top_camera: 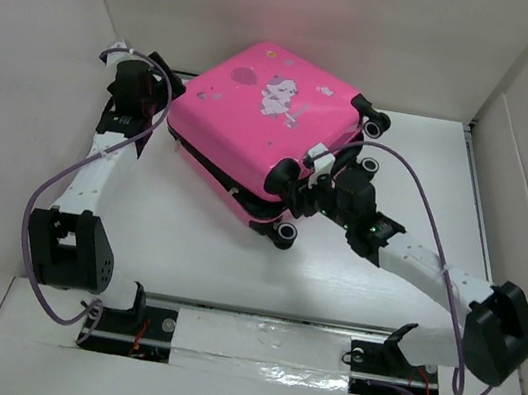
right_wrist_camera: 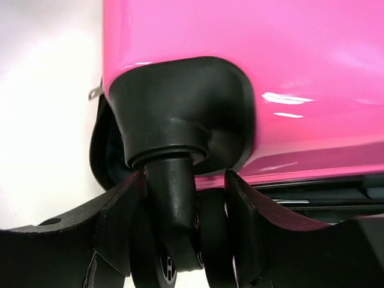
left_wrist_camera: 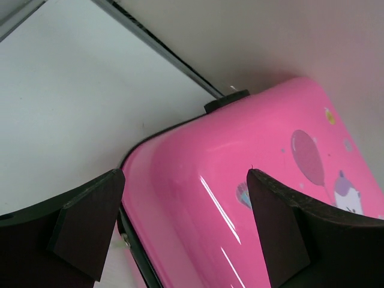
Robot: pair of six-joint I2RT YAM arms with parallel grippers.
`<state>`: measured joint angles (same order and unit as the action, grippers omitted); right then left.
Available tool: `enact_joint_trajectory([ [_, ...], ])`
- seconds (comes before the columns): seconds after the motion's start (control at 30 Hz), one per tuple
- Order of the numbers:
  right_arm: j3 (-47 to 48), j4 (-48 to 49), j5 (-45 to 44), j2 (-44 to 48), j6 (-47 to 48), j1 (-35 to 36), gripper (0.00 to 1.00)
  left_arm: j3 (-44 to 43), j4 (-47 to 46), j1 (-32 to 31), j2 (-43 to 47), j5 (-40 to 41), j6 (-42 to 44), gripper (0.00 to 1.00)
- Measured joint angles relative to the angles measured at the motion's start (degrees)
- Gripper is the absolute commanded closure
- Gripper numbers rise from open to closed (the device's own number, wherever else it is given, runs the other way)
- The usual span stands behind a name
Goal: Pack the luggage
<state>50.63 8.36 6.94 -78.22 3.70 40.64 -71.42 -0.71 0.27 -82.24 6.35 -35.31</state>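
Luggage [top_camera: 256, 125] sits upper centre of the top view on the white table [top_camera: 183, 255], lying flat, turned at an angle. One case only, pink. The two shells are almost shut, with a thin dark gap along the lower edge, so the contents are hidden. One cartoon animal [top_camera: 279, 97] and one balloon [left_wrist_camera: 307, 156] on the lid. Three black wheels show plainly at its right end, plus a fourth wheel [right_wrist_camera: 210, 228] between the fingers of the right gripper [right_wrist_camera: 186, 198]. Those jaws are partly closed round it; can't tell if they clamp. Left gripper [left_wrist_camera: 186, 204] is at the case's upper left corner, jaws wide apart, straddling the corner, holding nothing
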Motion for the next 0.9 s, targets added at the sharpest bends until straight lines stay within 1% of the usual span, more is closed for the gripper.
enact_joint_trajectory([
  [0.07,-2.8,0.5,-1.9,4.3,0.2,0.1,1.0,0.0,0.5,0.4,-0.9,-0.1,0.4,0.19],
  [0.13,-6.8,-0.6,-2.4,10.6,0.3,-0.7,1.0,0.0,0.8,0.6,-1.4,-0.1,0.5,0.19],
  [0.3,-15.5,-7.5,0.1,27.0,-0.2,-4.4,1.0,1.4,-0.7,1.0,-1.7,-0.1,-0.7,0.19],
  [0.33,-16.6,-8.9,0.4,29.7,-0.6,-5.2,0.98,2.5,-1.7,1.0,-1.7,-0.1,-1.4,0.2],
  [0.37,-17.6,-10.3,0.6,32.1,-1.1,-6.0,0.86,4.0,-3.0,0.9,-1.7,-0.2,-2.4,0.21],
  [0.4,-18.2,-11.7,0.8,34.1,-1.8,-6.8,0.7,5.8,-4.2,0.5,-1.7,-0.3,-3.3,0.21],
  [0.43,-18.6,-13.0,0.8,35.8,-2.5,-7.7,0.48,7.9,-5.3,0.3,-1.7,-0.2,-4.2,0.21],
  [0.47,-18.9,-14.3,0.8,37.3,-3.3,-8.8,0.11,10.1,-6.4,-0.1,-1.7,0.0,-5.0,0.21],
  [0.5,-19.0,-15.9,-0.7,38.7,-4.4,-9.8,0.02,12.2,-6.9,-0.6,-1.7,0.2,-6.0,0.21],
  [0.53,-19.0,-17.5,-2.9,40.2,-5.5,-11.5,0.0,13.7,-7.4,-1.1,-2.0,0.1,-6.8,0.22],
  [0.6,-19.0,-20.2,-6.4,42.4,-7.2,-14.7,0.0,15.7,-8.3,-2.0,-3.3,-0.2,-8.3,0.22],
  [0.67,-18.3,-22.0,-9.3,43.3,-8.6,-16.3,0.05,15.9,-9.4,-2.6,-5.5,-0.8,-9.2,0.23],
  [0.73,-16.9,-23.3,-11.8,42.9,-9.6,-17.5,0.06,15.8,-11.0,-2.7,-7.8,-1.0,-9.8,0.24],
  [0.77,-15.9,-23.9,-12.7,42.2,-9.9,-18.3,0.14,15.6,-11.2,-2.7,-8.9,-1.0,-9.9,0.24],
  [0.8,-14.8,-24.3,-13.5,41.4,-10.3,-18.9,0.16,15.4,-11.5,-2.7,-9.8,-1.2,-10.0,0.24],
  [0.83,-13.8,-24.3,-14.3,40.5,-10.8,-19.4,0.16,15.0,-11.6,-2.7,-10.9,-1.2,-10.1,0.25],
  [0.9,-11.6,-24.1,-15.8,38.5,-11.5,-21.1,0.11,13.9,-11.8,-2.7,-12.6,-1.4,-10.2,0.25],
])
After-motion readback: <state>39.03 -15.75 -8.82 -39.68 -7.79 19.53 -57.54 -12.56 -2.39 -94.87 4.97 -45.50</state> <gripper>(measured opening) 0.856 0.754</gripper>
